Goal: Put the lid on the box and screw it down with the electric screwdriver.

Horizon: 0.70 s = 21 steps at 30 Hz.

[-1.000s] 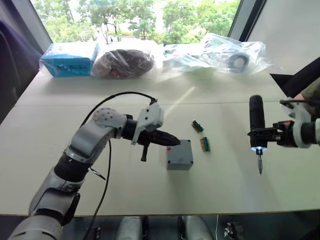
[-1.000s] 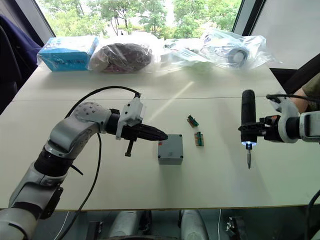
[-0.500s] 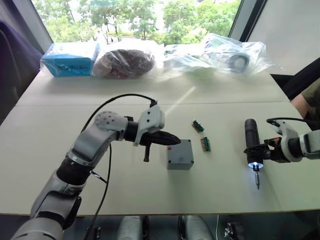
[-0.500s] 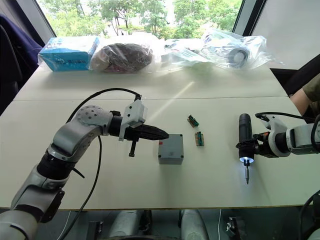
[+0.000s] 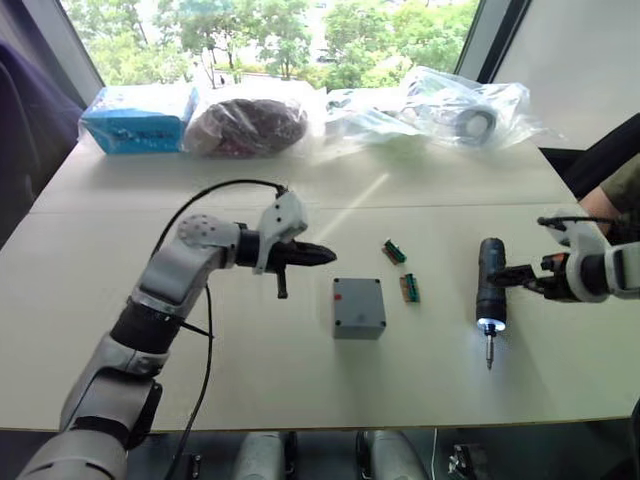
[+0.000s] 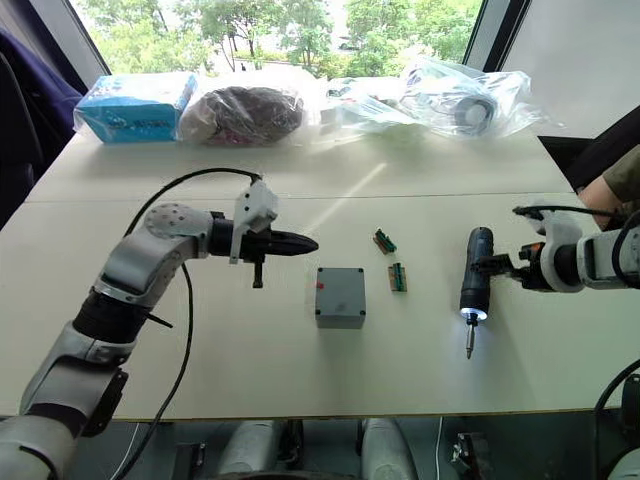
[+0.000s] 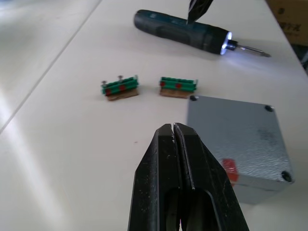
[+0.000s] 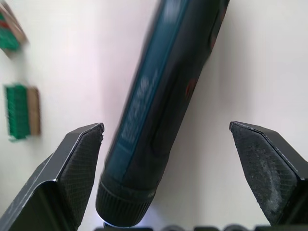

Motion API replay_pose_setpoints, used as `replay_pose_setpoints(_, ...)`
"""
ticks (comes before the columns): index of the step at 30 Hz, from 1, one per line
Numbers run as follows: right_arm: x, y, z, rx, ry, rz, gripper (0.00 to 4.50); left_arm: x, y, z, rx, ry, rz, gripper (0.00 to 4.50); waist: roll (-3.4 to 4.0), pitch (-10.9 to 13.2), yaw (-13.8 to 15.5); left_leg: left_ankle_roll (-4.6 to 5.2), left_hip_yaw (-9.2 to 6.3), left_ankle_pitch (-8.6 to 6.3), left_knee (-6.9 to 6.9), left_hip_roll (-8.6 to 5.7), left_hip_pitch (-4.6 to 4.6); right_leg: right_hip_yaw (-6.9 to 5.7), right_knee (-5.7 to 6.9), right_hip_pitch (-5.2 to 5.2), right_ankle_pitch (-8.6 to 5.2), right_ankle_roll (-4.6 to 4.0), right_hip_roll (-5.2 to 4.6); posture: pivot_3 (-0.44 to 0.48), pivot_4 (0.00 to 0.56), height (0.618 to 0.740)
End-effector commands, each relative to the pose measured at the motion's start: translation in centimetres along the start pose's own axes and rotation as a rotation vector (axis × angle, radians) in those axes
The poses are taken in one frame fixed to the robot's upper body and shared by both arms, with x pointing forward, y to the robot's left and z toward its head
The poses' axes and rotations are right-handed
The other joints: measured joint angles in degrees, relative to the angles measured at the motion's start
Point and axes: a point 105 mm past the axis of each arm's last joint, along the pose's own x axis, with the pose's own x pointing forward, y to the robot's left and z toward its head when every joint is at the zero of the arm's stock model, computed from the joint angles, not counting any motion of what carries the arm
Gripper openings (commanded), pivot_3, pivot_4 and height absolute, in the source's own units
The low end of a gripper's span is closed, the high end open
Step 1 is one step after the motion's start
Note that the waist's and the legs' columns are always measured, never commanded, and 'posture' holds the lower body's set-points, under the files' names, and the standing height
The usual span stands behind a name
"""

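Note:
The grey box (image 5: 359,307) stands mid-table with the flat lid (image 7: 236,130) on top, dark screw holes at its corners and a red mark at its left edge. My left gripper (image 5: 325,254) hovers shut and empty just left of the box and slightly beyond it. To the right of the box, the electric screwdriver (image 5: 490,288) lies flat on the table with its tip light on and its bit pointing toward me. My right gripper (image 8: 166,126) is open, and its fingers (image 8: 72,183) straddle the screwdriver body without touching it.
Two small green terminal blocks (image 5: 395,251) (image 5: 410,288) lie between the box and the screwdriver. Along the table's far edge sit a blue carton (image 5: 140,117) and several plastic bags (image 5: 465,110). A person's arm (image 5: 612,192) shows at the right edge.
My right gripper lowered the screwdriver onto the table and opened, so the tool now lies flat. My left gripper drew back leftward from the box, still shut.

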Motion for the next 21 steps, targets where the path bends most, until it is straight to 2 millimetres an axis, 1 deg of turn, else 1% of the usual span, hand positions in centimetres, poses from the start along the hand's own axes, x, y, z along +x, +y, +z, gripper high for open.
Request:
replay_pose_setpoints(1,-3.2,1.9,3.9,-0.149,-0.193,0.023,4.42,-2.1,2.3,0.5,0.030,0.005,0.084,0.00,0.00,0.00,0.00,0.00,0.00,0.00,-0.01,0.01,0.00,-0.01,0.00,0.00,0.00,0.00,0.01,0.000,0.150,0.740)
replay_pose_setpoints(2,-3.6,2.9,4.2,-0.198,-0.215,0.046,4.42,-2.5,2.7,0.2,0.029,0.018,0.096,0.00,0.00,0.00,0.00,0.00,0.00,0.00,-0.01,0.01,0.00,0.00,0.00,-0.02,0.00,0.00,0.01,0.000,0.150,0.740)
replay_pose_setpoints(3,-3.7,4.6,4.0,-0.263,-0.223,0.108,4.42,-2.7,2.8,-0.1,0.025,0.027,0.095,0.00,0.00,0.00,0.01,0.00,0.00,0.00,-0.01,0.02,0.00,-0.01,0.01,-0.02,0.00,0.00,0.02,0.000,0.150,0.740)
replay_pose_setpoints(4,-3.8,5.7,3.7,-0.306,-0.224,0.151,4.42,-2.8,2.8,-0.2,0.022,0.030,0.091,0.00,0.00,0.00,0.00,0.00,0.00,0.00,-0.01,0.03,0.00,0.00,0.01,-0.02,0.00,0.00,0.02,0.000,0.150,0.740)
replay_pose_setpoints(5,-3.8,6.4,3.4,-0.332,-0.224,0.178,4.42,-2.8,2.8,-0.3,0.020,0.032,0.088,0.00,0.00,0.00,0.00,-0.01,0.00,0.00,-0.01,0.04,0.00,-0.01,0.00,-0.02,0.00,0.00,0.03,0.000,0.150,0.740)
replay_pose_setpoints(6,-3.5,8.0,2.5,-0.420,-0.222,0.227,4.42,-2.5,2.5,-0.5,0.013,0.035,0.069,0.00,-0.01,0.00,0.05,-0.01,0.00,0.00,-0.01,0.06,0.00,-0.01,0.00,-0.02,0.00,0.00,0.04,0.000,0.150,0.740)
replay_pose_setpoints(7,-2.9,10.1,1.0,-0.518,-0.215,0.305,4.42,-2.0,1.8,-1.0,0.007,0.049,0.042,0.00,-0.05,0.00,0.18,-0.01,0.00,0.00,-0.01,0.06,-0.01,-0.01,0.00,-0.01,0.00,0.00,0.03,0.000,0.150,0.740)
replay_pose_setpoints(9,-2.3,12.8,-1.5,-0.650,-0.214,0.408,4.42,-1.2,0.9,-1.8,0.000,0.072,0.009,0.00,-0.15,-0.04,0.26,0.00,-0.06,0.00,0.03,0.05,-0.01,-0.06,-0.02,0.07,0.00,0.00,0.02,0.000,0.150,0.740)
replay_pose_setpoints(10,-2.2,13.3,-2.1,-0.681,-0.219,0.424,4.42,-1.0,0.7,-2.0,-0.001,0.080,0.004,0.00,-0.15,-0.04,0.23,0.00,-0.07,0.00,0.05,0.05,-0.01,-0.06,-0.01,0.08,0.00,0.00,0.01,0.000,0.150,0.740)
replay_pose_setpoints(11,-1.1,13.5,-3.8,-0.806,-0.187,0.387,4.42,-0.5,0.6,-2.6,0.006,0.102,0.017,0.00,-0.14,-0.04,0.21,0.00,-0.08,0.00,0.09,0.03,-0.01,-0.05,0.00,0.11,0.00,0.00,-0.01,0.000,0.150,0.740)
replay_pose_setpoints(12,-0.5,13.7,-5.2,-0.903,-0.162,0.377,4.42,-0.1,0.5,-3.1,0.012,0.117,0.027,0.00,-0.14,-0.04,0.49,0.00,-0.06,0.00,0.08,-0.01,-0.02,-0.04,0.01,0.09,0.01,0.02,-0.05,0.000,0.150,0.740)
replay_pose_setpoints(14,0.5,14.9,-7.9,-0.948,-0.134,0.448,4.42,0.8,-0.4,-3.7,-0.007,0.125,0.012,0.00,-0.20,-0.01,0.18,0.02,-0.07,-0.02,0.17,-0.06,-0.03,-0.04,0.02,0.11,0.02,0.05,-0.09,0.000,0.150,0.740)
replay_pose_setpoints(16,0.8,15.5,-8.8,-0.935,-0.137,0.492,4.42,1.3,-1.2,-4.1,-0.015,0.135,-0.012,0.00,-0.24,0.00,-0.03,0.04,-0.06,-0.03,0.37,-0.03,-0.04,-0.02,0.05,0.15,0.05,0.11,-0.06,0.000,0.150,0.740)
replay_pose_setpoints(19,1.3,16.1,-9.1,-0.919,-0.148,0.520,4.42,1.8,-1.9,-5.0,-0.006,0.176,-0.028,0.00,-0.28,0.03,-0.17,0.05,-0.07,-0.04,0.69,0.05,-0.05,0.01,0.31,0.16,0.05,0.11,-0.01,0.000,0.150,0.740)
replay_pose_setpoints(21,1.6,16.3,-9.4,-0.916,-0.139,0.536,4.42,2.1,-2.3,-5.1,-0.012,0.178,-0.045,0.00,-0.30,0.04,-0.04,0.06,-0.09,-0.05,0.79,0.05,-0.02,0.01,0.48,0.17,0.05,0.10,-0.01,0.000,0.150,0.740)
